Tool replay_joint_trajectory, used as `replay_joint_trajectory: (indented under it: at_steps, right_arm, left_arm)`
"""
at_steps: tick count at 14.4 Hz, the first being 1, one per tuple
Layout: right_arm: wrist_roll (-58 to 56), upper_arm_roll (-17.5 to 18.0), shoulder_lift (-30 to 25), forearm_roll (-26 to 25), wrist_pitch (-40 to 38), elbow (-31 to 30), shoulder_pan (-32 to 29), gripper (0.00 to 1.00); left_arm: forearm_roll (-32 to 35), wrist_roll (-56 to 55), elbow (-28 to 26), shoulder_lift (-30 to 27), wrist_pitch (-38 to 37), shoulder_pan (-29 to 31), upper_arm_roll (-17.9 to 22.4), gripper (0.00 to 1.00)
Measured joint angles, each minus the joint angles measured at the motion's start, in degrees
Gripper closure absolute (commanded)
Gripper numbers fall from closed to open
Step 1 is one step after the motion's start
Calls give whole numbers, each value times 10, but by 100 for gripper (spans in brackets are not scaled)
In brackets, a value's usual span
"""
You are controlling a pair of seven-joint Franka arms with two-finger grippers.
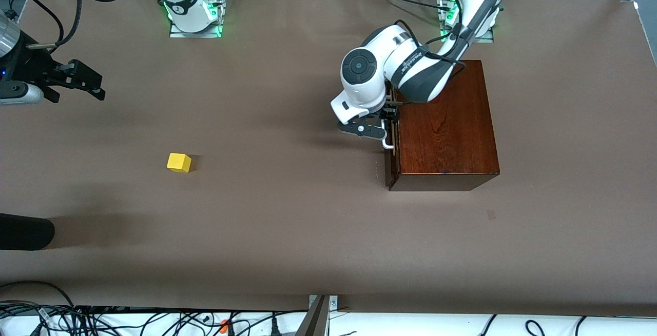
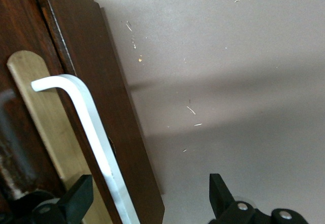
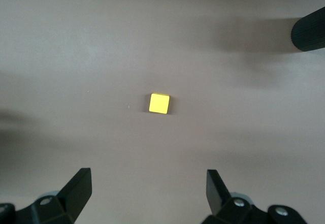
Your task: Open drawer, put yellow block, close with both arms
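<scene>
The dark wooden box (image 1: pixel 444 125) stands toward the left arm's end of the table. Its drawer front (image 2: pixel 96 66) with the white handle (image 1: pixel 387 143) sits close against the box. My left gripper (image 1: pixel 385 120) is open, with one finger on each side of the white handle (image 2: pixel 86 112) and touching nothing I can see. In the left wrist view the left gripper (image 2: pixel 150 188) straddles the drawer front's edge. The yellow block (image 1: pixel 179 162) lies on the table toward the right arm's end. My right gripper (image 1: pixel 77 82) hangs open and empty in the air. The block (image 3: pixel 159 103) lies apart from the right gripper (image 3: pixel 147 181).
A dark rounded object (image 1: pixel 25 231) juts in at the table's edge at the right arm's end, nearer to the front camera than the block. It also shows in the right wrist view (image 3: pixel 310 31). Cables (image 1: pixel 77 318) lie along the table's near edge.
</scene>
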Motion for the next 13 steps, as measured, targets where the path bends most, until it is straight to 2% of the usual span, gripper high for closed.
replay_joint_trajectory:
  at_steps: [13]
  right_arm:
    - [0,0,27,0,47,0,0,0]
  left_arm:
    - [25,-15,-2,28,19,-6,1,0]
